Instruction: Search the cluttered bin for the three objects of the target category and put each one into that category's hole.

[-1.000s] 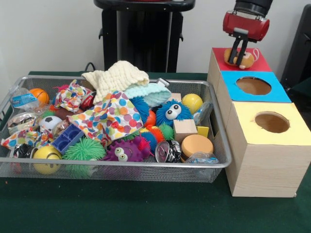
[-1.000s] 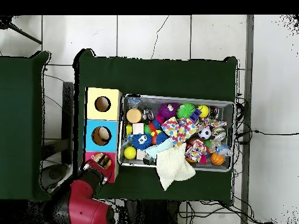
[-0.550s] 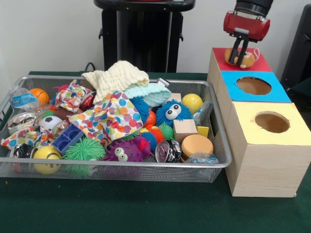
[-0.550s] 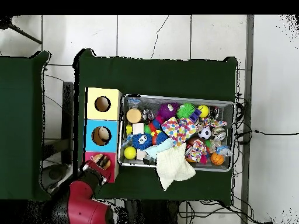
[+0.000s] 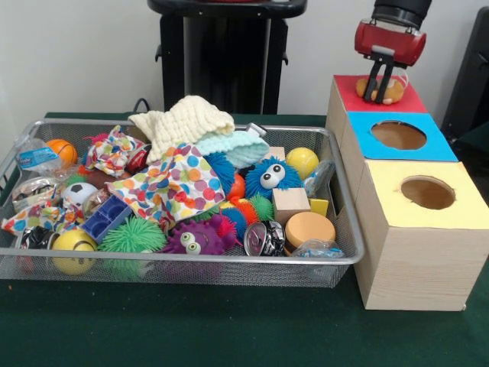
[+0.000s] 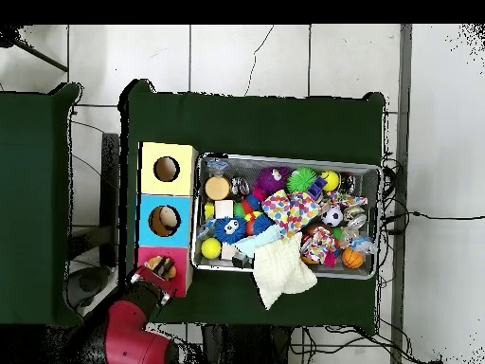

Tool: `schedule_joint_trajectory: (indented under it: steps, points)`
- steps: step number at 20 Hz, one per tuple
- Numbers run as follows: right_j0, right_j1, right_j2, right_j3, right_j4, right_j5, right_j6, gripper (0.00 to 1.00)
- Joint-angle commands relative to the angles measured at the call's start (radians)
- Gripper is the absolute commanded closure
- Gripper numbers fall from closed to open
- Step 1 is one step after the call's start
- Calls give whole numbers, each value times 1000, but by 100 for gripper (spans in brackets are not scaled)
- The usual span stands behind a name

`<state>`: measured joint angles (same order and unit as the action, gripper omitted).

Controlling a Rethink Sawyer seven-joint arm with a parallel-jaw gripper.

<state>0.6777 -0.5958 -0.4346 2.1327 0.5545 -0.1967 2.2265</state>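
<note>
Surface: dark green table, white wall behind.
Bin: wire basket of toys, left.
Boxes: red box far right.
Tool: gripper clamped on tan object above red box.

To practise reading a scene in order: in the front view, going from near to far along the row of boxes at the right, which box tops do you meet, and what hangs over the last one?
Yellow box → blue box → red box, with the gripper over it.
</note>
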Motion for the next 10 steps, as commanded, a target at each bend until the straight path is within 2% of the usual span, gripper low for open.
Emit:
schedule_joint_trajectory:
  steps: [1, 10]
  points:
    - [9, 77, 159, 65, 35, -14, 269, 100]
    - [5, 97, 183, 81, 33, -82, 285, 100]
